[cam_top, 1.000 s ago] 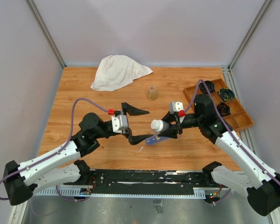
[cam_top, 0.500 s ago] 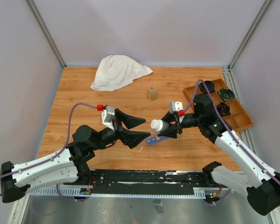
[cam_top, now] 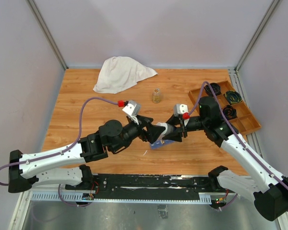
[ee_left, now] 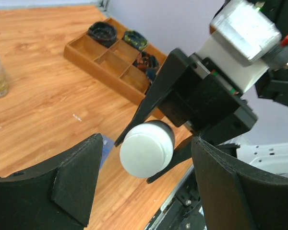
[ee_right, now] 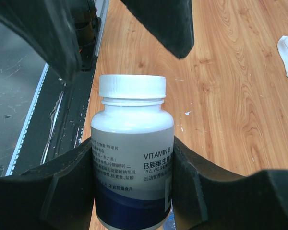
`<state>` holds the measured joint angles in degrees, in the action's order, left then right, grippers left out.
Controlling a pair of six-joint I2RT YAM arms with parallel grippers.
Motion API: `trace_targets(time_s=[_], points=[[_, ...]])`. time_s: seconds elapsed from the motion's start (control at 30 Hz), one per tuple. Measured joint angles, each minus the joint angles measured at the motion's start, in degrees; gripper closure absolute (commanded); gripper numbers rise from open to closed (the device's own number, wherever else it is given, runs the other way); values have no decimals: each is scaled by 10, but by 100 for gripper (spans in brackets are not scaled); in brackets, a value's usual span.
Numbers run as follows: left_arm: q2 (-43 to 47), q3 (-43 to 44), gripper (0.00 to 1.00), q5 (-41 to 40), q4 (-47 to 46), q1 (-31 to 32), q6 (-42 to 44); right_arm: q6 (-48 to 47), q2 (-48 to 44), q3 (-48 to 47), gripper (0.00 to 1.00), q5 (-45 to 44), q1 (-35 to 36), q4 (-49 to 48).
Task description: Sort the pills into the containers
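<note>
My right gripper (cam_top: 175, 132) is shut on a white vitamin B pill bottle (ee_right: 131, 163) with a white screw cap (ee_right: 131, 86), and holds it lying sideways above the table. The cap (ee_left: 147, 148) points at my left gripper (ee_left: 146, 179), which is open with one finger on each side of the cap, not touching it. In the top view the left gripper (cam_top: 156, 132) partly hides the cap. The translucent blue pill-organizer strip (cam_top: 156, 143) lies on the table right under the bottle, mostly hidden; a corner of it shows in the left wrist view (ee_left: 106, 146).
A brown wooden divided tray (cam_top: 252, 125) with dark items stands at the right edge. A small glass jar (cam_top: 157, 95) stands behind the grippers, and a white cloth (cam_top: 121, 73) lies at the back left. Wooden tabletop (cam_top: 86, 103) is bounded by metal frame posts.
My left arm has swung right and forward, bringing its open jaws up around the bottle's cap. The right arm and bottle have stayed in place.
</note>
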<state>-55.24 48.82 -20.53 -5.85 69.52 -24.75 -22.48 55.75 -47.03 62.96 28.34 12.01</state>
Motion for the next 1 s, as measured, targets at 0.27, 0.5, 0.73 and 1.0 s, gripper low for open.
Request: trace_targets(time_s=[0.27, 0.5, 0.73, 1.0], points=[[-16, 2, 30, 3, 27, 0, -2, 0, 0, 0, 98, 0, 0, 0], [-19, 2, 44, 13, 30, 0, -8, 0, 0, 0, 99, 0, 0, 0], [-29, 2, 66, 27, 30, 0, -10, 0, 0, 0, 98, -1, 0, 2], [-32, -1, 74, 63, 18, -4, 31, 0, -2, 0, 98, 1, 0, 9]])
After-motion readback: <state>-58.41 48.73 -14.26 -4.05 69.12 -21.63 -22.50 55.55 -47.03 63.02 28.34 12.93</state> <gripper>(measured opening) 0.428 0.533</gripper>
